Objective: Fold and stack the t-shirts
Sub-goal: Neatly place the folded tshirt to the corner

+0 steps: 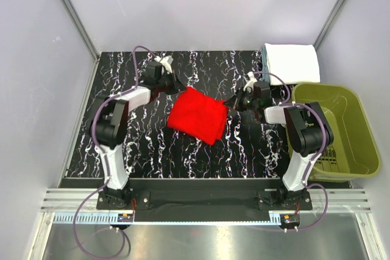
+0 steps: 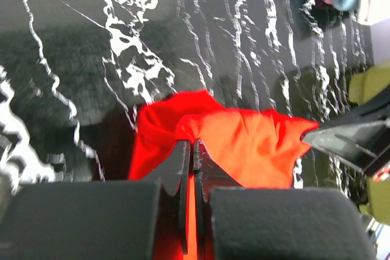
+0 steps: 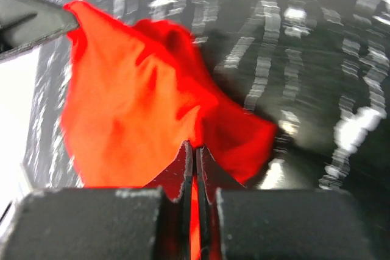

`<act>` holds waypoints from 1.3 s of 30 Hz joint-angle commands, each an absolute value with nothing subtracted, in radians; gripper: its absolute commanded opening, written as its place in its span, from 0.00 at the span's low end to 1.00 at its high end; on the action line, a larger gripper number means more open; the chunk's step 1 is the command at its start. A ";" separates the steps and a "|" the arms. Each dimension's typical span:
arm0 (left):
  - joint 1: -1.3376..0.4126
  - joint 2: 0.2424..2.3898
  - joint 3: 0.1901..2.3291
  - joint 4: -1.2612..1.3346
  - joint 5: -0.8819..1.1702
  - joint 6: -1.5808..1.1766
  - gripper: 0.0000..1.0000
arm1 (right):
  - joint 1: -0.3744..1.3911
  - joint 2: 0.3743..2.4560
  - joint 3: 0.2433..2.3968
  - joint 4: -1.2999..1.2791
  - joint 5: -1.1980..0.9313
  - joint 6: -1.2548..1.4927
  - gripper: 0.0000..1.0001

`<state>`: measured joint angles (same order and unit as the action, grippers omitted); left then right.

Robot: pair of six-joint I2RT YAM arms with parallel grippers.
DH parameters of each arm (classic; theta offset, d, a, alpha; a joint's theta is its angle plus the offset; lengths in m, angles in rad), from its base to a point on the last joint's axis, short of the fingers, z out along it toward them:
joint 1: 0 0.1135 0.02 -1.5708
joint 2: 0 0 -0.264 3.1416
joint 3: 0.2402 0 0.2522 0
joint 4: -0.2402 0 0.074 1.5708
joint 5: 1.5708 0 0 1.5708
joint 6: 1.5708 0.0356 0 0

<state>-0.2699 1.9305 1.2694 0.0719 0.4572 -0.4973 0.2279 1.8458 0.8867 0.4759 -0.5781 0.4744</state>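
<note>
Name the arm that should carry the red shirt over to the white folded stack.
Right, probably. Both grippers are shut on the red t-shirt, but the right gripper sits on the side nearer the white folded stack at the far right corner; the left gripper would have to reach across the shirt.

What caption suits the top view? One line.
Left gripper and right gripper each pinch a corner of the red t-shirt.
</note>
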 commanded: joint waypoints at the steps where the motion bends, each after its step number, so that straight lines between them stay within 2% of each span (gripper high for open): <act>1: -0.275 2.017 1.333 0.327 0.509 -0.580 0.00 | 0.222 1.873 0.845 0.632 -0.365 0.578 0.00; 3: -0.275 2.092 1.362 0.426 0.538 -0.655 0.00 | 0.219 1.894 0.824 0.659 -0.328 0.623 0.00; 6: -0.279 2.154 1.465 0.436 0.597 -0.684 0.00 | 0.221 1.898 0.787 0.767 -0.366 0.644 0.00; 10: -0.308 2.059 1.451 0.371 0.496 -0.635 0.00 | 0.221 1.810 0.767 0.723 -0.384 0.620 0.00; 12: -0.322 2.046 1.469 0.357 0.474 -0.595 0.00 | 0.221 1.760 0.686 0.764 -0.359 0.649 0.00; 14: -0.330 2.030 1.453 0.411 0.472 -0.607 0.00 | 0.221 1.732 0.603 0.876 -0.357 0.672 0.00; 17: -0.337 1.957 1.408 0.480 0.434 -0.637 0.00 | 0.221 1.694 0.594 0.882 -0.379 0.675 0.00; 21: -0.344 1.960 1.451 0.416 0.482 -0.614 0.00 | 0.222 1.657 0.606 0.841 -0.414 0.713 0.00; 23: -0.351 1.976 1.495 0.373 0.483 -0.589 0.00 | 0.222 1.643 0.566 0.845 -0.364 0.759 0.00; 26: -0.364 2.107 1.592 0.279 0.520 -0.569 0.00 | 0.230 1.653 0.454 0.931 -0.280 0.834 0.00; 32: -0.368 2.409 1.873 0.195 0.594 -0.653 0.01 | 0.232 1.730 0.380 0.976 -0.167 0.920 0.01; 35: -0.370 2.497 2.018 0.221 0.637 -0.721 0.13 | 0.235 1.694 0.400 0.887 -0.109 0.902 0.07; 36: -0.371 2.511 2.048 0.215 0.618 -0.727 0.18 | 0.238 1.683 0.403 0.847 -0.088 0.900 0.15; 37: -0.371 2.525 2.103 0.210 0.612 -0.732 0.34 | 0.236 1.677 0.413 0.841 -0.077 0.894 0.22; 39: -0.364 2.552 2.185 0.152 0.607 -0.727 0.34 | 0.236 1.677 0.445 0.790 -0.093 0.845 0.40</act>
